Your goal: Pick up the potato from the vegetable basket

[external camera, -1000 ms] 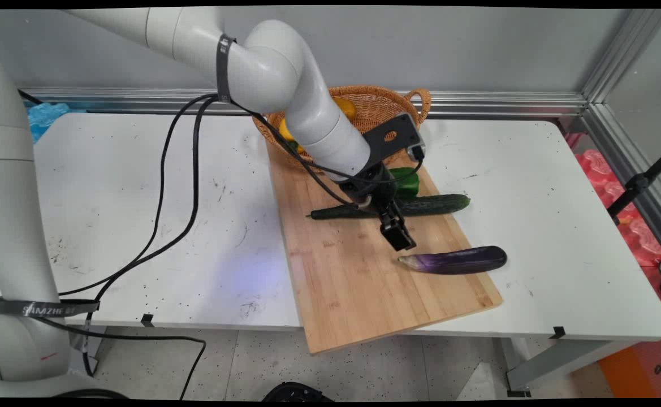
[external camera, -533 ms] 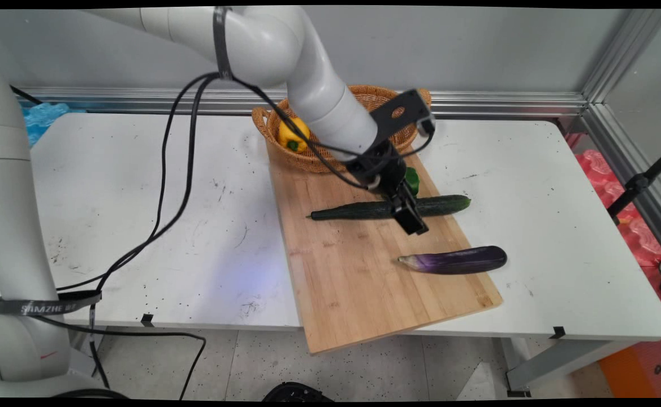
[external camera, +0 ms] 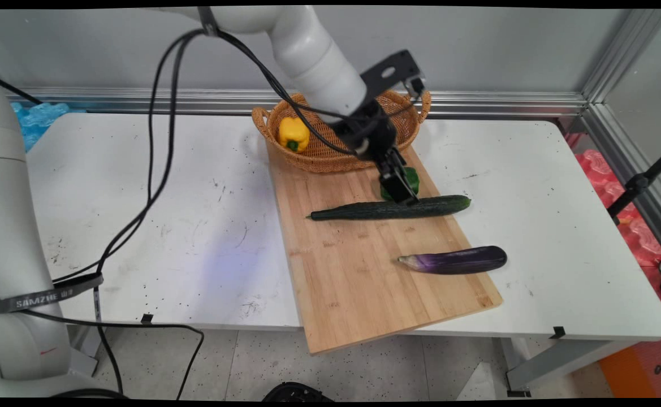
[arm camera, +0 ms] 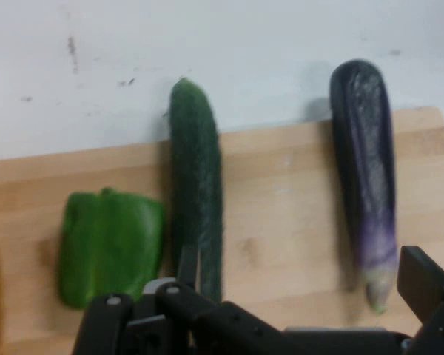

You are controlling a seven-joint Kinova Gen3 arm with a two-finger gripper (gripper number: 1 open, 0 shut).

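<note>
White table [external camera: 138, 186]: wooden board [external camera: 364, 271] overhangs near edge; wicker basket [external camera: 330, 155] at far side, touching board.

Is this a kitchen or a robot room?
Probably a robot lab set up like a kitchen: a white table with metal rails, a cutting board holding vegetables, and a robot gripper with hanging cables.

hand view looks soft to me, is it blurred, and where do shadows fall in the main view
Hand view: soft throughout, cucumber and eggplant edges smeared. Main view: sharper; the eggplant casts a thin shadow along its near side on the cutting board; corners bow, as from a wide lens.
</note>
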